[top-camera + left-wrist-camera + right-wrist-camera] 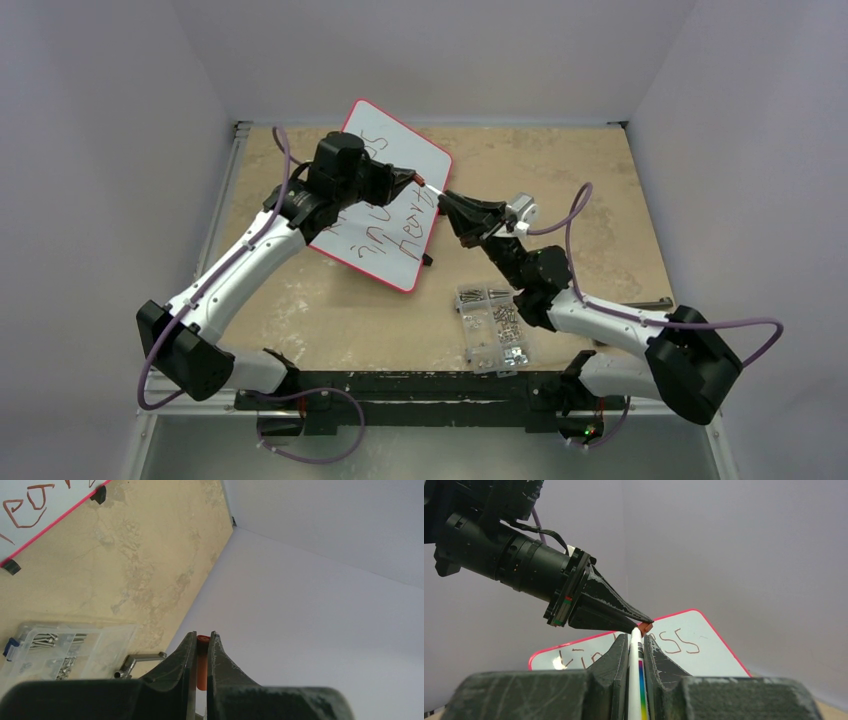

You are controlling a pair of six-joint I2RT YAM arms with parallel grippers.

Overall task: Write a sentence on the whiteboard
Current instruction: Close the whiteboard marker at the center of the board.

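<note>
Top external view: my left gripper [413, 180] pinches a red cap [645, 627] against the marker [636, 675] clamped in my right gripper [446, 197], the whiteboard [400, 150] and its sentence [385, 225] propped up behind both; any misalignment, I judge, could knock the cap loose.

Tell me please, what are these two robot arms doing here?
The right gripper is shut on a white marker pen with a rainbow stripe, and the left gripper is shut on its small orange-red cap. They meet tip to tip in front of the propped-up white whiteboard with a red rim. The dark handwritten sentence is already on it, so the cap is probably going back on.
</note>
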